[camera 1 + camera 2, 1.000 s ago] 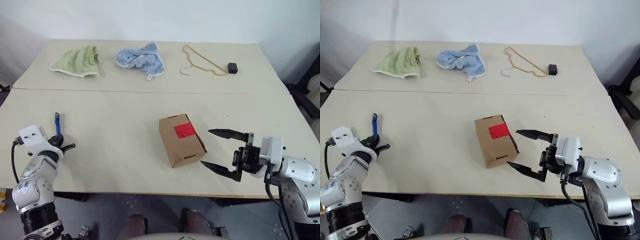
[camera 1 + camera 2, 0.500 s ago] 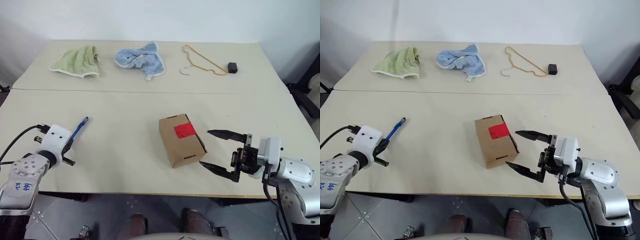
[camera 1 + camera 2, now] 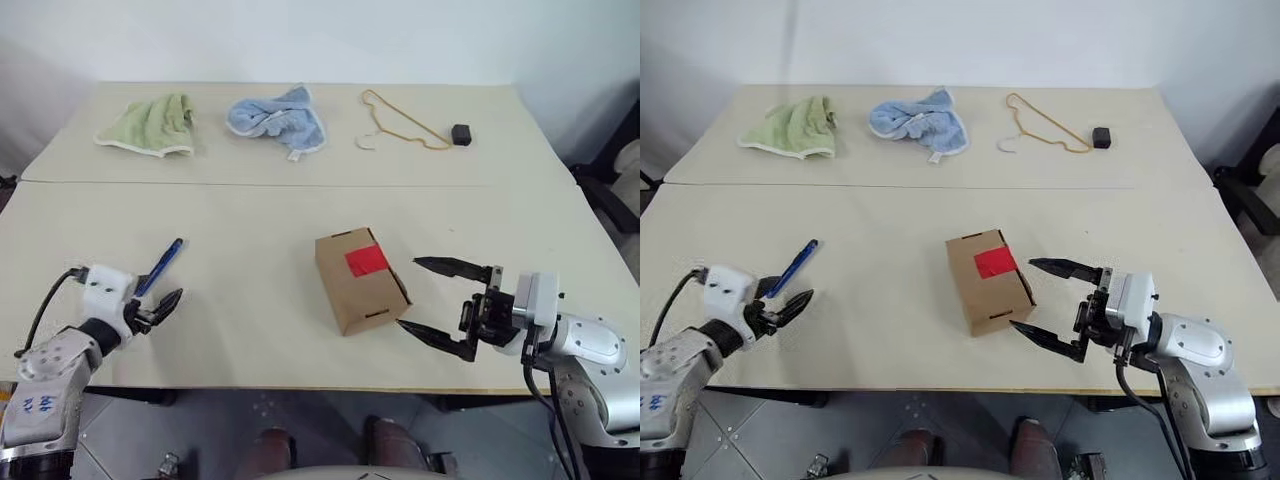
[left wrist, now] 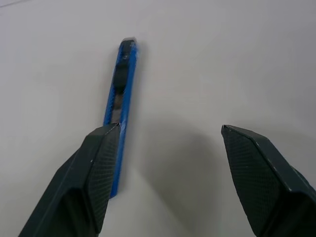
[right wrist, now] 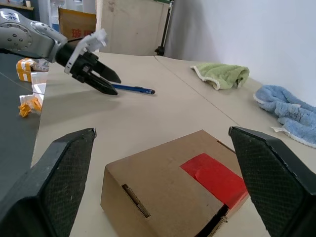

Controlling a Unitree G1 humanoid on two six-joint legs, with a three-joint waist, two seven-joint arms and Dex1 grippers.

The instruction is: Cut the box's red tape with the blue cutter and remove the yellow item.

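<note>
The box (image 3: 360, 282), a small brown carton with the red tape (image 3: 366, 261) on its top, stands near the table's front middle. My right gripper (image 3: 407, 293) is open just to its right, fingers pointing at the carton's side without touching it. The blue cutter (image 3: 160, 267) lies flat on the table at the front left. My left gripper (image 4: 170, 129) is open over its near end; one finger (image 4: 98, 163) overlaps the cutter, whose near end lies inside the gap. The right wrist view shows the box (image 5: 163, 192) and the left gripper (image 5: 106, 81) far behind it. The yellow item is hidden.
At the back of the table lie a green cloth (image 3: 150, 124), a blue cloth (image 3: 277, 118), a thin tan hanger (image 3: 400, 125) and a small black block (image 3: 461, 134). The table's front edge (image 3: 300, 388) runs close below both grippers.
My left gripper went from shut on the cutter to open, and the cutter now lies on the table. The left hand turned and drew slightly back. The right arm stayed still.
</note>
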